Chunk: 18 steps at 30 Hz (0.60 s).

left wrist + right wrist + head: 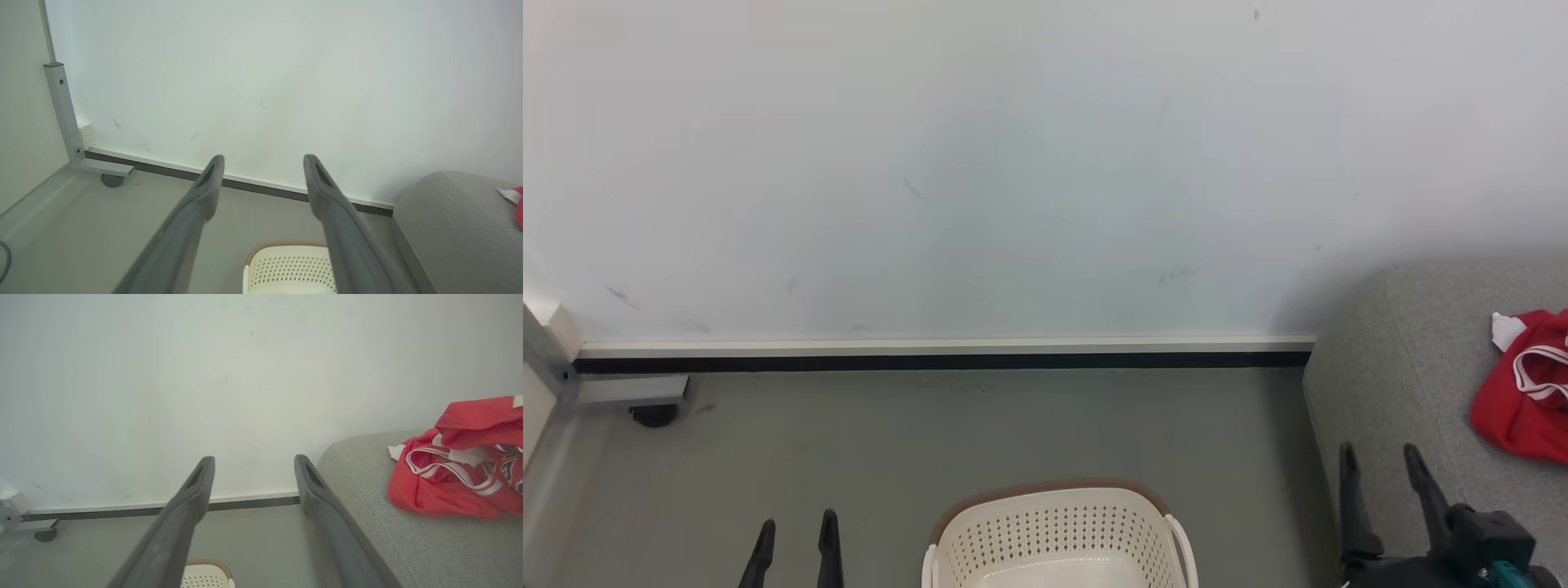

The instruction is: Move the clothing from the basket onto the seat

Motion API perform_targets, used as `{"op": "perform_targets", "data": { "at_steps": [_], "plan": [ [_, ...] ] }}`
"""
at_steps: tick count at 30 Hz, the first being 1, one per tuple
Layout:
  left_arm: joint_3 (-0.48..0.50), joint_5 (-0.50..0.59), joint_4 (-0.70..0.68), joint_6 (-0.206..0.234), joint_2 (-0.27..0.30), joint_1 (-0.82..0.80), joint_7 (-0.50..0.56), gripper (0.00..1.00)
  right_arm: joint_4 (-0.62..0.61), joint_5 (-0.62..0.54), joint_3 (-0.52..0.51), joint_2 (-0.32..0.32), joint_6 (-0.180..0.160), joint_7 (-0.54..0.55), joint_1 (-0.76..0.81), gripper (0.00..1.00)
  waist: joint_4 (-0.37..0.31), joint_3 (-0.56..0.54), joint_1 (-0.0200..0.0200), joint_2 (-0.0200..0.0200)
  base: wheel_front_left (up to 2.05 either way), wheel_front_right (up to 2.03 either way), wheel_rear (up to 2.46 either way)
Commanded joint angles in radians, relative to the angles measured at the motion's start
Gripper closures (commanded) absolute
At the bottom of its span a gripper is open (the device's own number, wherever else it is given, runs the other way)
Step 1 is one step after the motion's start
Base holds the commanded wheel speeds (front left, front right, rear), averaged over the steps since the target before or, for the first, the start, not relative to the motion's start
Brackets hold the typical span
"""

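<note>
The red clothing (1525,400) with white trim lies bunched on the grey seat (1396,384) at the right, and shows as a heap (457,477) on the cushion (408,539) in the right wrist view. The cream basket (1058,535) with a brown rim stands on the floor at bottom centre; what shows of its inside holds no red fabric. My left gripper (796,527) is open at the lower left, beside the basket. My right gripper (1380,457) is open at the seat's front edge, left of the clothing, with nothing between its fingers.
A white wall with a dark skirting strip (939,359) runs behind the grey floor. A grey metal frame foot with a black caster (654,415) sits in the left corner. A heap of the clothing (515,200) shows on the seat (457,228).
</note>
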Motion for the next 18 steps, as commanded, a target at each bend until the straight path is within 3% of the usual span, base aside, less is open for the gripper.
{"op": "perform_targets", "data": {
  "at_steps": [1, 7, 18],
  "plan": [
    [0.013, 0.019, 0.013, -0.011, 0.003, 0.017, -0.005, 0.0, 0.006, -0.013, 0.024, 0.001, 0.0, 0.004, 0.022, 0.0, 0.006, -0.01, 0.0001, 0.0001, 0.0, 0.0, 0.0],
    [0.043, 0.077, 0.032, -0.016, 0.001, 0.046, -0.005, 0.0, 0.009, -0.041, 0.084, 0.001, 0.0, 0.026, 0.049, 0.0, -0.007, -0.01, 0.0001, 0.0001, 0.0, 0.0, 0.0],
    [0.066, 0.1, 0.069, -0.069, -0.014, 0.037, -0.005, 0.0, 0.041, -0.046, 0.097, 0.001, 0.0, 0.024, 0.065, 0.0, -0.026, -0.007, 0.0001, 0.0001, 0.0, 0.0, 0.0]
  ]
}}
